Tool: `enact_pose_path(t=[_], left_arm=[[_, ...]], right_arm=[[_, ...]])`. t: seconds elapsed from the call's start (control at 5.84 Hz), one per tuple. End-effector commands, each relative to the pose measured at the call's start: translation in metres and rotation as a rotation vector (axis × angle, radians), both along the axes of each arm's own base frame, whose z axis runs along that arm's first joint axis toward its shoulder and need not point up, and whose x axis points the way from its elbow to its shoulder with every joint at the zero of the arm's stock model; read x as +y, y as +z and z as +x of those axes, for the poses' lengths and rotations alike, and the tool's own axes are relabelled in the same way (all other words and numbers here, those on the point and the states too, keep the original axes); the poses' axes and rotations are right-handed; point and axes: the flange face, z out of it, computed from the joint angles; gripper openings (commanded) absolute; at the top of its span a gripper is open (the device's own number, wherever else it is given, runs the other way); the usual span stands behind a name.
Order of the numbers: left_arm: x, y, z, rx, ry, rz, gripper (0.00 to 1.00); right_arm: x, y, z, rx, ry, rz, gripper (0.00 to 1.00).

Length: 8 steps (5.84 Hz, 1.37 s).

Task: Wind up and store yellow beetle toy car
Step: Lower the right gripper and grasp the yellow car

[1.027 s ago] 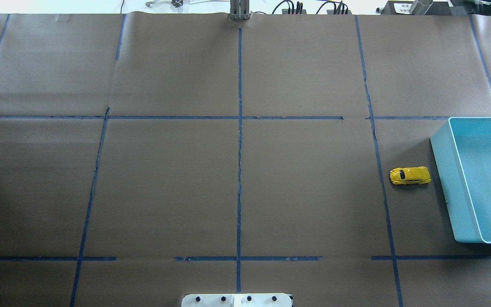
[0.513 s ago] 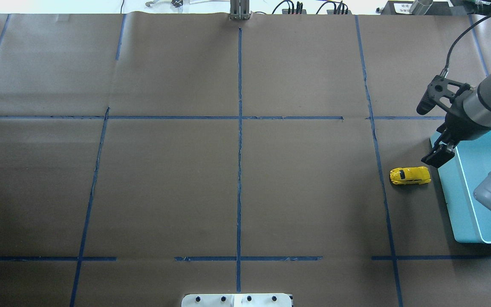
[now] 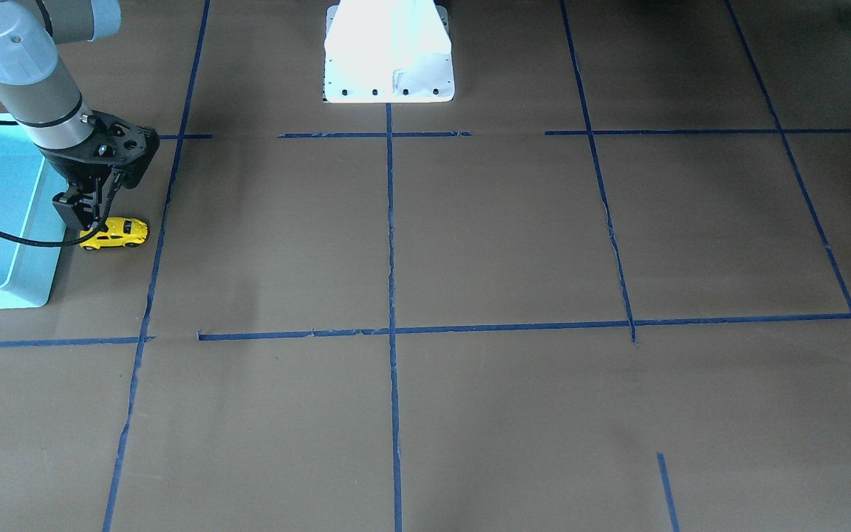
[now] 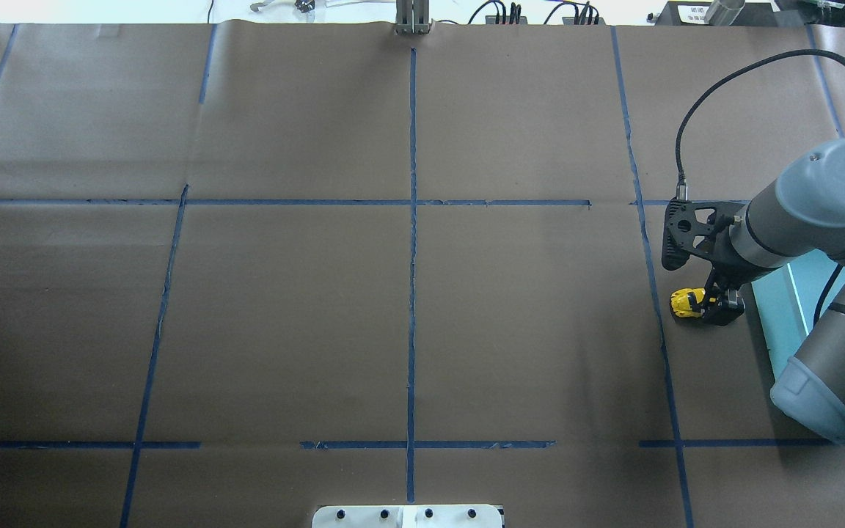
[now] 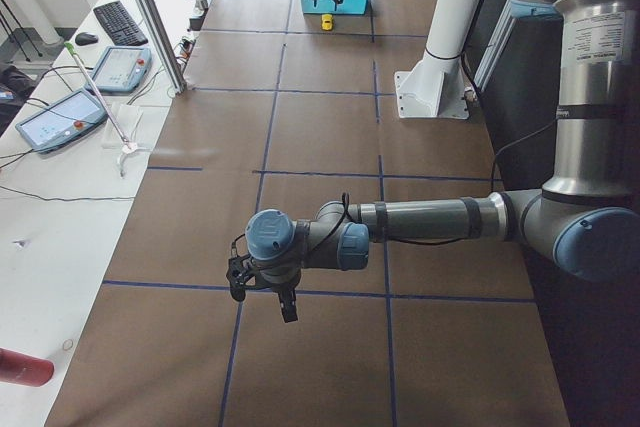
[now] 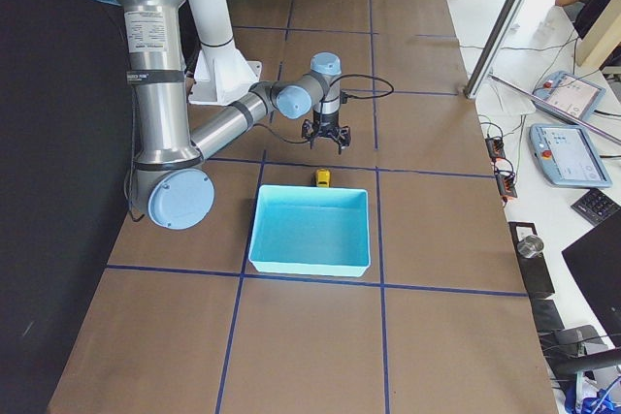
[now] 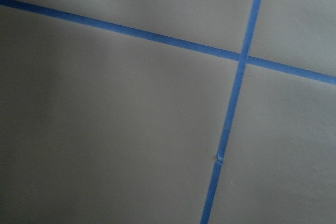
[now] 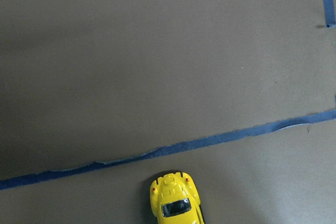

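The yellow beetle toy car [image 4: 685,302] stands on the brown paper just left of the turquoise bin [image 4: 773,317]. It also shows in the front view [image 3: 117,233], the right wrist view [image 8: 176,203] and the right side view [image 6: 321,178]. My right gripper [image 4: 720,306] is low over the car's end nearest the bin, and its fingers look open. In the front view the right gripper [image 3: 91,219] hides that end of the car. My left gripper [image 5: 284,303] hangs over bare paper far from the car, and it is open.
The turquoise bin [image 6: 309,264] holds nothing that I can see. Blue tape lines [image 4: 412,257] cross the paper. The robot's white base [image 3: 388,52] stands at the table's near edge. Cables and boxes [image 4: 540,15] lie along the far edge.
My right arm has come in from the right edge, moved left over the bin and come down to the car. The car has not moved.
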Motion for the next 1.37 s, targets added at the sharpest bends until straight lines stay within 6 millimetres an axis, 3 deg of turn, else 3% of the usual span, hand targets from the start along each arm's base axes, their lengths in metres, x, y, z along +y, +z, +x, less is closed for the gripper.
enact_pose_path(t=[0.0,0.51,0.68,1.2], left_arm=[[0.002,0.003,-0.003,-0.001,-0.009,-0.010,1.00],[-0.003,0.001,-0.008,-0.003,-0.013,0.002,1.00],[0.002,0.006,-0.008,-0.003,-0.013,-0.009,1.00],[0.004,0.015,-0.007,-0.003,-0.013,-0.030,1.00]], right_arm=[[-0.005,0.028,-0.018,0.048,-0.087,0.033,1.00],[0.001,0.048,-0.026,0.080,-0.111,0.015,1.00],[-0.004,0.066,-0.034,0.102,-0.115,-0.006,1.00],[0.003,0.074,-0.040,0.108,-0.131,-0.009,1.00]])
